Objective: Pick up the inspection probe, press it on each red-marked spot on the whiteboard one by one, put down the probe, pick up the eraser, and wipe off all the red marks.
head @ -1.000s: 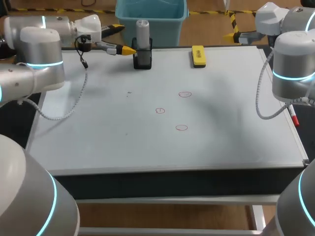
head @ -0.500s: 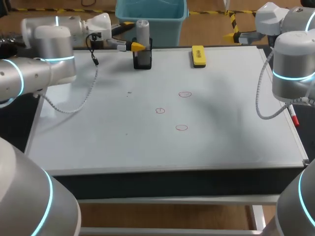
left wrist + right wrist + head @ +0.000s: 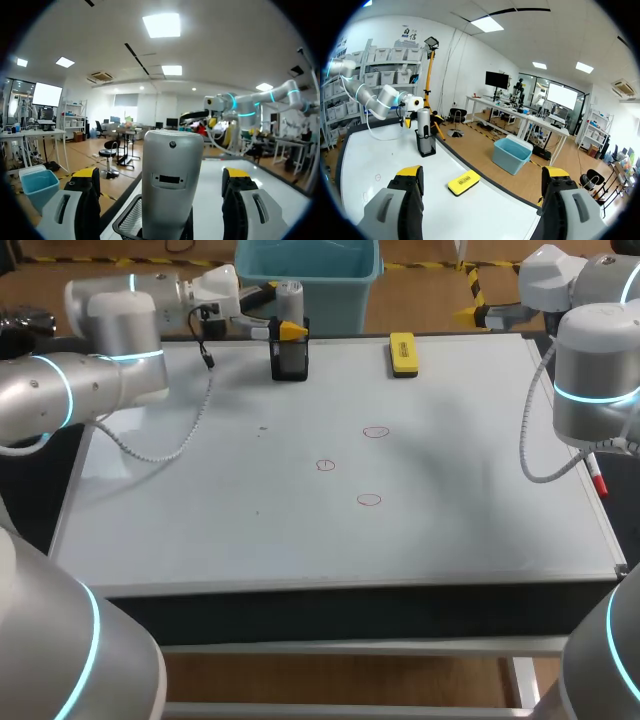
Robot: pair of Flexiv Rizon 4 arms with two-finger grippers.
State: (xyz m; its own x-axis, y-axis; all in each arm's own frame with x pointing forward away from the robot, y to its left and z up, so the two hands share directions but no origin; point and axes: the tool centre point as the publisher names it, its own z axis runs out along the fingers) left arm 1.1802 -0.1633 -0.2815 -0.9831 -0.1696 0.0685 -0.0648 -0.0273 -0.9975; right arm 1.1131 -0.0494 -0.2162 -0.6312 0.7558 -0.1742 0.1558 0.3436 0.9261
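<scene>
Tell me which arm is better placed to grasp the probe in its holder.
Left. The left tool, open, straddles the probe standing in the holder, fingers not yet touching. The right tool sits farther off, beyond the eraser.

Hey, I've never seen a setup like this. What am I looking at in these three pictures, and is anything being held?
These are two robot arms at a table. The wide picture looks down from above and behind them; each round one comes from a camera on an arm's wrist, looking along its two yellow-tipped fingers. On the whiteboard are three small red marks, a yellow eraser, and a black mesh holder with the grey probe standing in it. The left arm's fingers sit open on either side of the probe, not touching it. The right arm's fingers are open and empty. Nothing is held.
</scene>
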